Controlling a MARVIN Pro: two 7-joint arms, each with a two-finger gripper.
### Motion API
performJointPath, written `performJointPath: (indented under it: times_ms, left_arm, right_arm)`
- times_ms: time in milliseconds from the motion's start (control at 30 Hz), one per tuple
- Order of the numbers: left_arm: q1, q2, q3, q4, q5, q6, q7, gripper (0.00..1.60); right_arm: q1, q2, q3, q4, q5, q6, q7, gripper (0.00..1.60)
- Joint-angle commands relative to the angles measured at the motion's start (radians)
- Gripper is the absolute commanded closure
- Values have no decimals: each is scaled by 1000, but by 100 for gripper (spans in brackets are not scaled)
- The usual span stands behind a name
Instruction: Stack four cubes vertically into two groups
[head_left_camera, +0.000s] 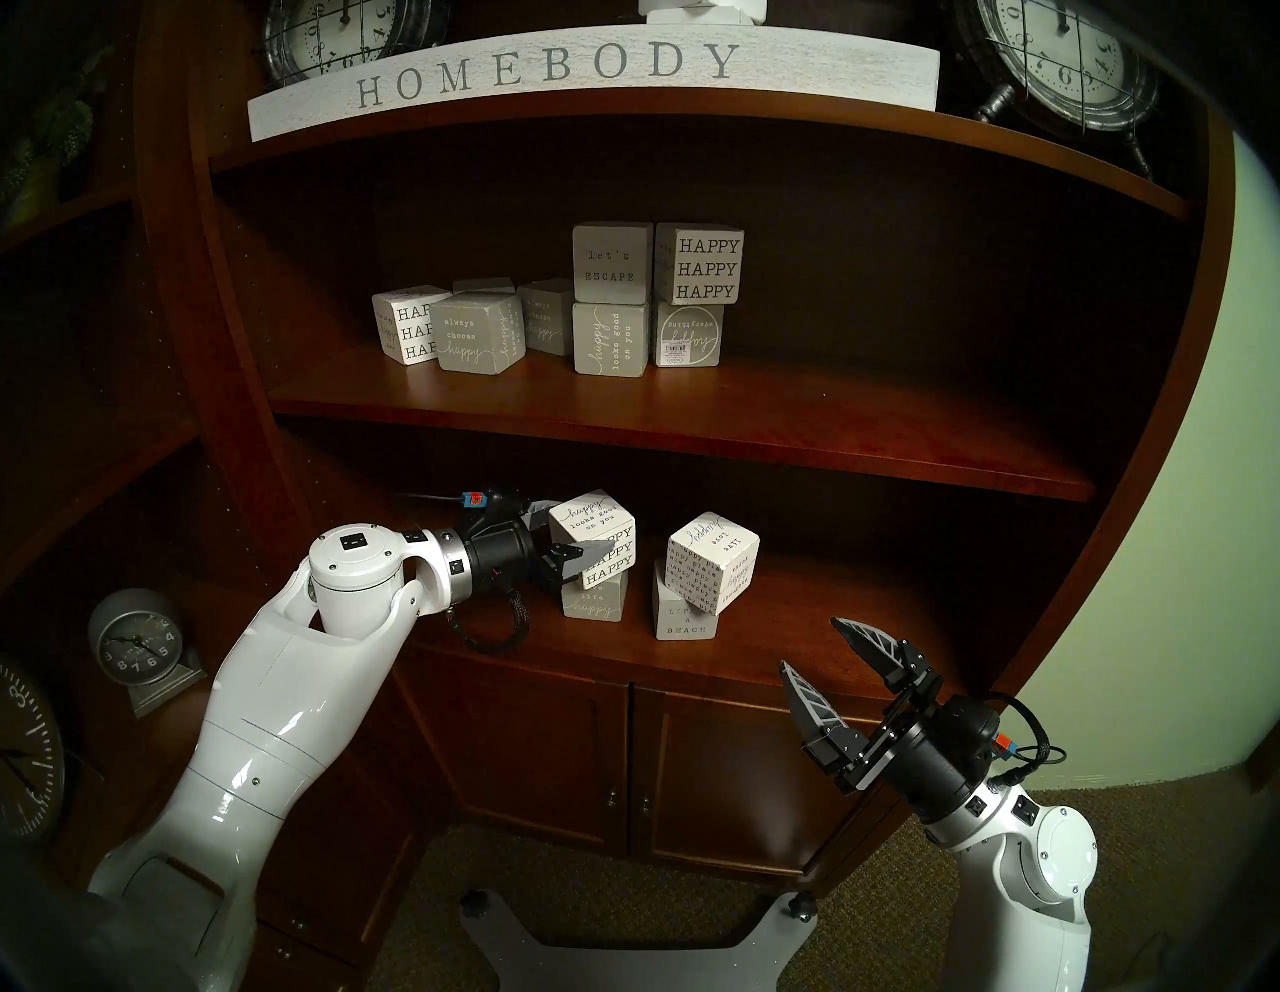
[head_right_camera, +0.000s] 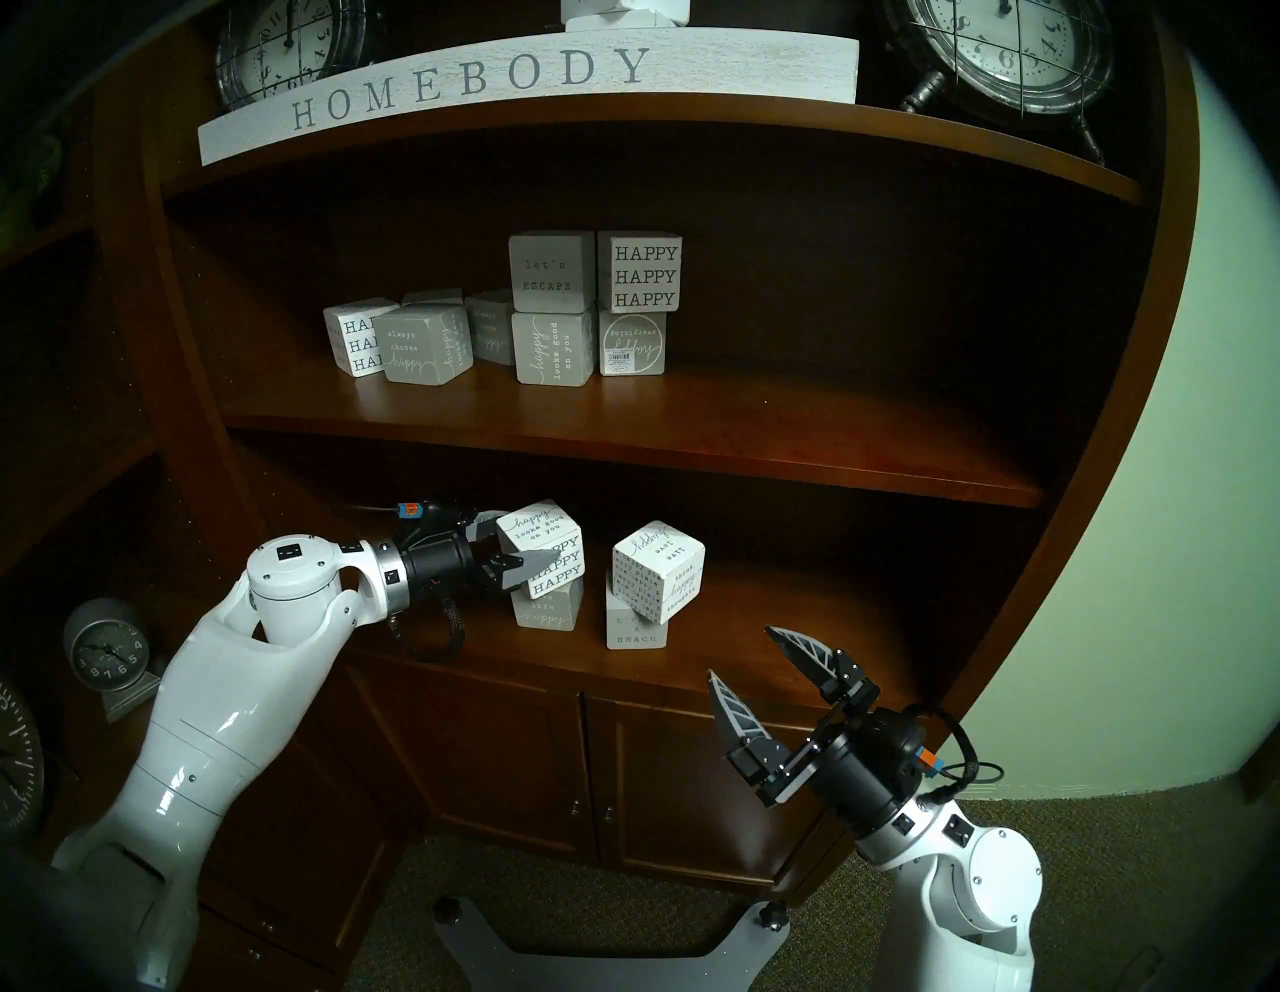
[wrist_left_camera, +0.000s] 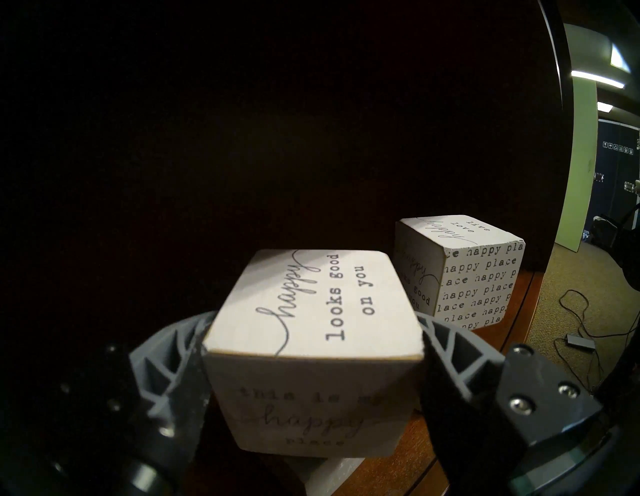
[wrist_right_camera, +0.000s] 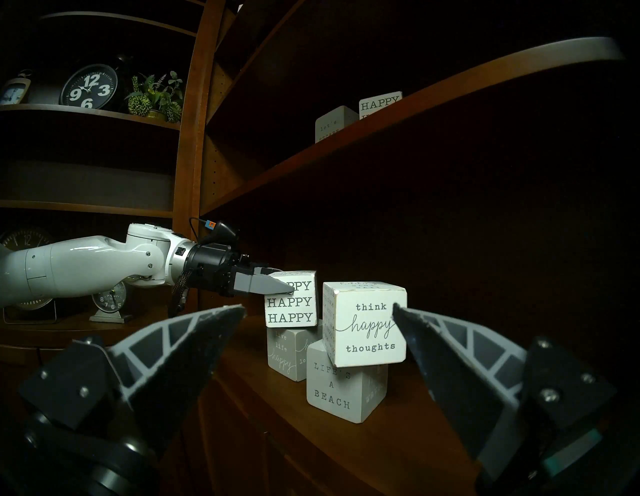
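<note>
On the lower shelf (head_left_camera: 796, 623), my left gripper (head_left_camera: 578, 537) is shut on the white "HAPPY HAPPY HAPPY" cube (head_left_camera: 589, 519), holding it slightly tilted on or just above the grey "live life happy" cube (head_left_camera: 596, 604); I cannot tell whether they touch. To the right, the white "think happy thoughts" cube (wrist_right_camera: 367, 325) rests skewed and overhanging on the pale grey "LIFE'S A BEACH" cube (wrist_right_camera: 343, 391). My right gripper (head_left_camera: 812, 644) is open and empty, in front of the shelf edge, to the right of and below that stack. The left wrist view shows the held cube (wrist_left_camera: 311, 304) between both fingers.
The middle shelf (head_left_camera: 692, 415) overhangs the lower one and carries several other word cubes, among them "let's ESCAPE" (head_left_camera: 613, 263) and a second "HAPPY" cube (head_left_camera: 703, 267). Cabinet doors (head_left_camera: 554, 748) lie below. Clocks (head_left_camera: 135, 648) stand on the left shelves.
</note>
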Motion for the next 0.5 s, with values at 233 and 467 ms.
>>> performJointPath:
  times_ms: [233, 467]
  left_arm:
    - [-13, -12, -16, -16, -8, -20, -4, 67]
    - [-13, -15, -17, -16, -6, -20, -8, 38]
  right_arm:
    - [5, 2, -2, -15, 10, 2, -1, 0]
    - [5, 2, -2, -15, 10, 2, -1, 0]
